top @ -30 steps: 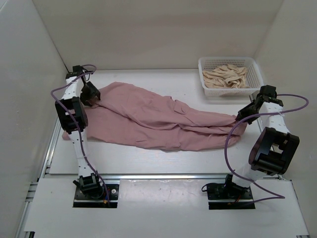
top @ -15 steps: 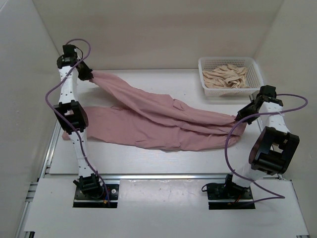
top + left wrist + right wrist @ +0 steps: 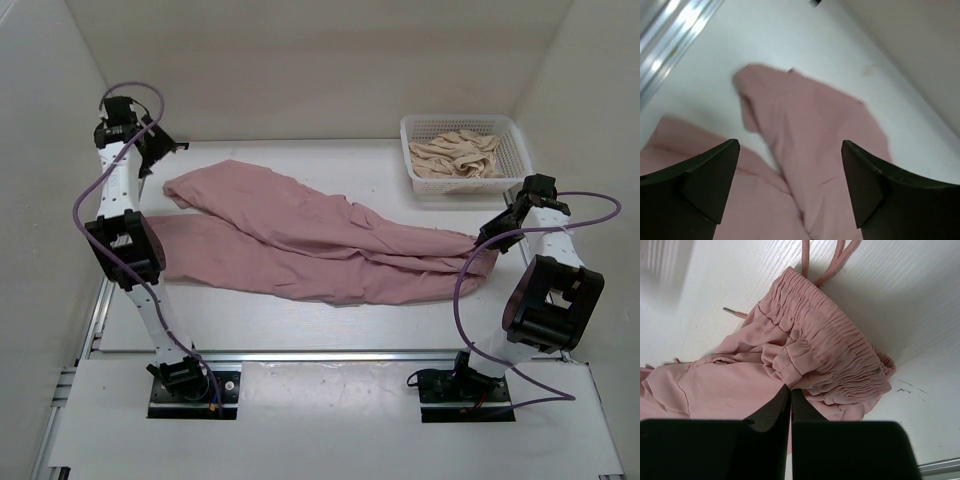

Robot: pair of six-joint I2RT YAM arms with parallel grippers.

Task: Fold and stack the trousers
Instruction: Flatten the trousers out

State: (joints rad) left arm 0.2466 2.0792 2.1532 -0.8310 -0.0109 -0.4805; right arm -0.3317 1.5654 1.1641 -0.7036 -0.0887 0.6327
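Left jaws stand wide apart and empty, high over the far-left corner of the table (image 3: 330, 315); right jaws are pinched together on the gathered waistband (image 3: 835, 355). Between them the trousers (image 3: 320, 240) lie on the table, long axis running left to right, waist at the right, both leg ends at the left. The far leg's end (image 3: 760, 95) lies just below the left jaws, so that arm looks best placed to carry it toward the waist.

light: bright, even | shadows: soft | left wrist view: blurred | right wrist view: sharp
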